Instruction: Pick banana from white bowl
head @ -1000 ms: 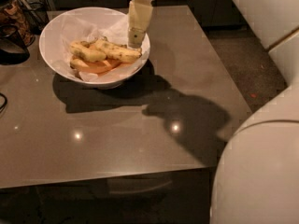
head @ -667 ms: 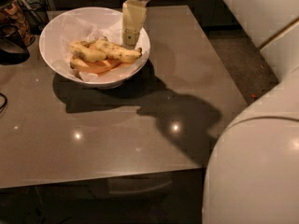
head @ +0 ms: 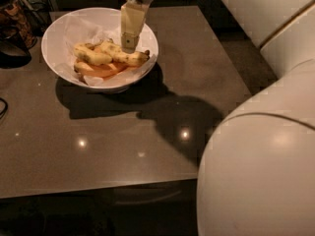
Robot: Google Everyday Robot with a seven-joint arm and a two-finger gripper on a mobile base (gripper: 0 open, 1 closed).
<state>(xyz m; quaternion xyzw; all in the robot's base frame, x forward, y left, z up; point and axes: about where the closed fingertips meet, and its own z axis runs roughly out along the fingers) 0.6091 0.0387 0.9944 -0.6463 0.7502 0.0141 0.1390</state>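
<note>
The white bowl (head: 59, 58) stands at the back left of the brown table, lined with crinkled white paper. In it the long speckled banana (head: 133, 59) lies across the middle toward the right rim. A shorter, plumper banana (head: 90, 54) lies to its left, over smooth orange pieces (head: 101, 71). My gripper (head: 129, 44) hangs from above inside the bowl, its pale tip right at the speckled banana's middle. I cannot see whether it touches the banana.
Dark objects (head: 11, 53) and a jar (head: 17, 18) stand at the table's left edge, close to the bowl. My white body (head: 261, 171) fills the right foreground. The table's front edge (head: 98, 188) runs across the lower part of the view.
My gripper has moved slightly left, from over the speckled banana's right end toward its middle. The bananas have not moved.
</note>
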